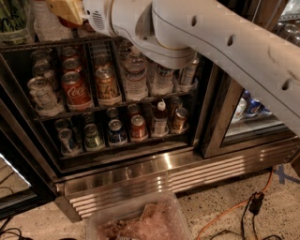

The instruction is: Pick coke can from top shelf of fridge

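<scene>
The fridge (154,173) stands open in front of me, with dark wire racks and a ribbed steel base. The top shelf (47,43) runs along the upper left. My gripper (68,10) is at the very top left, reaching in over the top shelf at the end of the white arm (197,33). A small patch of dark red (71,22) shows just under the gripper; it may be the coke can, but most of it is hidden by the gripper and cut off by the frame's edge.
The middle shelf holds a red Coke can (75,89), an orange-gold can (107,84), silver cans (42,91) and water bottles (137,75). Several cans (138,127) stand on the lower shelf. The door frame (220,108) is at right. A plastic tub (140,220) and an orange cable (234,206) lie on the floor.
</scene>
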`<state>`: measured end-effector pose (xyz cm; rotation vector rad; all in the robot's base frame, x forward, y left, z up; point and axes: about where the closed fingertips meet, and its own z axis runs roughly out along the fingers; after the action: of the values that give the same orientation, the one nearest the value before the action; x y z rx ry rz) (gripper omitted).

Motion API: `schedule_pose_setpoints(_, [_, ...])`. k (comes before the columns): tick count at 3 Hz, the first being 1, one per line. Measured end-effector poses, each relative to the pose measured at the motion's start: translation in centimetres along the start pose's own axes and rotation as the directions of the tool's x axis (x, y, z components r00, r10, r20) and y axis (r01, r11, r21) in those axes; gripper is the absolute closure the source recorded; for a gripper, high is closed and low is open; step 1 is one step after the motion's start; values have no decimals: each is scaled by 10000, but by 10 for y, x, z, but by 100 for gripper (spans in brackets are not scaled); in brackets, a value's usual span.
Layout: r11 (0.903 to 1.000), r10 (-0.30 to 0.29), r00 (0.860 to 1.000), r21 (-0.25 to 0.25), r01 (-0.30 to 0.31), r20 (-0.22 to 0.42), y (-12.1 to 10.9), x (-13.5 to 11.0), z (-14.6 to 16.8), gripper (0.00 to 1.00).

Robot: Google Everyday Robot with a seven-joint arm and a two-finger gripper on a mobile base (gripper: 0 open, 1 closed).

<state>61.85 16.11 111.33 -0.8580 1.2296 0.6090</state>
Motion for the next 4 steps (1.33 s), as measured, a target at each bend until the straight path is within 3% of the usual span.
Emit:
schedule_pose_setpoints(2, [9991, 177, 9938, -353, -217, -1102, 13, 16, -36, 100])
schedule_pose_setpoints(4, [9981, 279, 9840, -495, -371, -1758, 15, 40, -56, 100])
